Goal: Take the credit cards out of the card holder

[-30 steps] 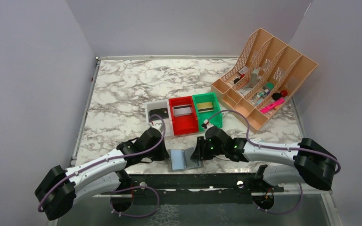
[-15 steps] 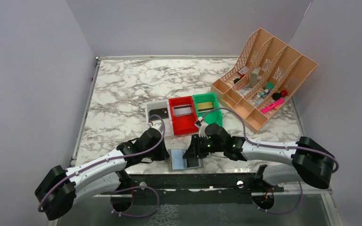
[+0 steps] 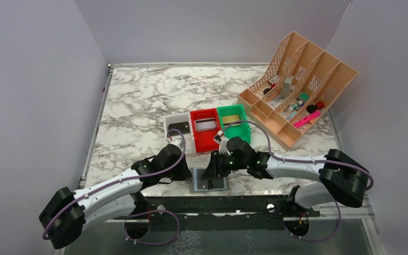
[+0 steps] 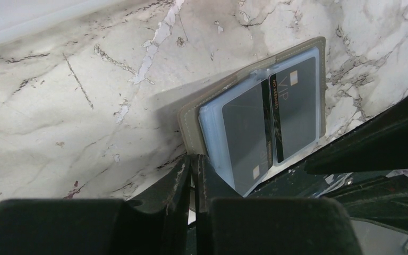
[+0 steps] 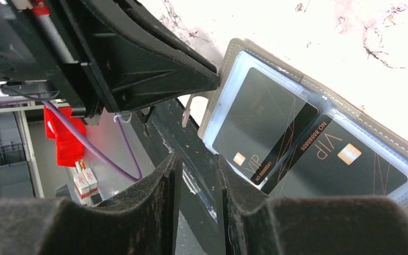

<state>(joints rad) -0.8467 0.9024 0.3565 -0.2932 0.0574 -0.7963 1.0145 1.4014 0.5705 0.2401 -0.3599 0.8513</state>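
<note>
The right gripper (image 5: 195, 162), fingers partly open and empty, hangs over the near edge of the open holder (image 4: 191, 127), by the table (image 4: 85, 79) rim. It may snag the clear sleeve (image 4: 211, 127) rather than a card (image 5: 260, 119). The left gripper (image 4: 194, 164), almost closed, seems to pinch the holder's corner, and a slip there would let the holder drag.
</note>
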